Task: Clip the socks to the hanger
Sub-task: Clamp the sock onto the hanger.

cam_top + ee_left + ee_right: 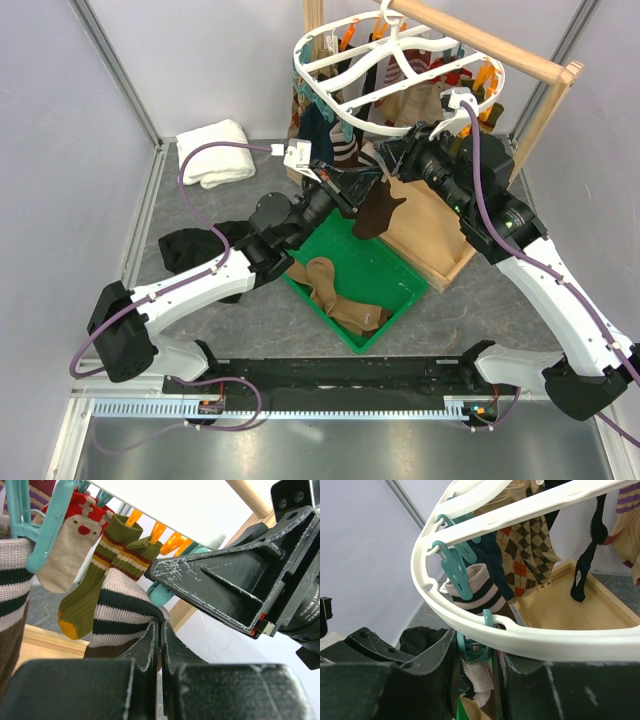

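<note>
**Top external.** The left end effector point(347, 192) and right end effector point(392, 158) meet under the near rim of the hanger point(300, 50), which hangs from the wooden rail point(480, 45). A dark striped sock point(378, 212) dangles between them above the green tray point(385, 265), where tan socks point(340, 295) lie.

**Left wrist.** The fingers are pressed together, pinching the sock's striped cuff.

**Right wrist.** The fingers are drawn in narrowly on a teal clip point(470, 650) below the rim, apparently squeezing it. A fabric edge sits just under the clip, and whether its mouth gapes cannot be told.

**Good practice.** Hold the squeeze and feed the cuff fully into the mouth. Release the clip first, the sock second.
</note>
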Tool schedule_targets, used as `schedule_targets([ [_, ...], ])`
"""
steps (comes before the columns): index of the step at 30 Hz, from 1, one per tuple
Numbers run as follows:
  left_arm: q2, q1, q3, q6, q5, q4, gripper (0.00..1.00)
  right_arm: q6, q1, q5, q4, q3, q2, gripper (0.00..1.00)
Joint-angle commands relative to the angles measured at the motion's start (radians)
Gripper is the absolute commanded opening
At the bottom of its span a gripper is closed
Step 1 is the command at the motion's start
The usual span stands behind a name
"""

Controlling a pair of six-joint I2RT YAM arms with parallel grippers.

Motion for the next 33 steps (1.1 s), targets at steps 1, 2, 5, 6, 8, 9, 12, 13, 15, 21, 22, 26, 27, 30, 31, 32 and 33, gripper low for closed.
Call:
schedule_targets([
  [1,-0.012,0.003,0.010,0.001,0.011,0.070,0.02,0.044,0.003,-0.051,-0.029,-0.015,0.014,0.00],
  [2,-0.008,0.003,0.012,0.002,0.013,0.070,0.02,0.050,0.004,-0.081,-0.026,-0.015,0.014,0.00],
  [5,-0.001,0.003,0.019,0.011,0.016,0.072,0.02,0.064,0.003,-0.098,-0.020,-0.017,0.013,0.00],
  [6,0.000,0.003,0.019,0.014,0.016,0.070,0.02,0.067,0.003,-0.103,-0.018,-0.015,0.013,0.00],
  [8,0.005,0.003,0.019,0.018,0.016,0.070,0.02,0.072,0.003,-0.113,-0.012,-0.015,0.013,0.00],
  [9,0.005,0.003,0.018,0.021,0.016,0.067,0.02,0.075,0.003,-0.115,-0.011,-0.015,0.011,0.00],
  [12,0.008,0.003,0.019,0.031,0.019,0.065,0.02,0.078,0.001,-0.126,-0.004,-0.014,0.011,0.00],
  [13,0.008,0.003,0.018,0.034,0.017,0.065,0.02,0.078,0.003,-0.129,-0.004,-0.014,0.013,0.00],
  [15,0.008,0.005,0.016,0.047,0.017,0.067,0.02,0.078,0.004,-0.138,-0.004,-0.011,0.013,0.00],
  [21,0.005,0.014,-0.004,0.110,0.055,0.102,0.02,0.063,0.001,-0.133,-0.008,-0.014,0.013,0.00],
  [22,0.003,0.017,-0.011,0.119,0.069,0.124,0.02,0.058,0.001,-0.129,-0.009,-0.017,0.013,0.00],
  [26,0.003,0.035,-0.062,0.153,0.158,0.235,0.02,0.055,-0.011,-0.130,-0.014,-0.020,0.010,0.00],
  [27,0.002,0.044,-0.070,0.154,0.170,0.254,0.02,0.056,-0.012,-0.132,-0.015,-0.020,0.010,0.00],
  [30,0.014,0.057,-0.085,0.165,0.238,0.309,0.02,0.059,-0.020,-0.144,-0.015,-0.019,0.010,0.00],
  [31,0.019,0.058,-0.087,0.169,0.253,0.318,0.02,0.064,-0.022,-0.147,-0.017,-0.017,0.010,0.00],
  [32,0.020,0.061,-0.091,0.176,0.276,0.325,0.02,0.069,-0.023,-0.159,-0.015,-0.015,0.008,0.00],
  [33,0.025,0.064,-0.094,0.179,0.286,0.340,0.02,0.070,-0.025,-0.164,-0.015,-0.015,0.006,0.00],
])
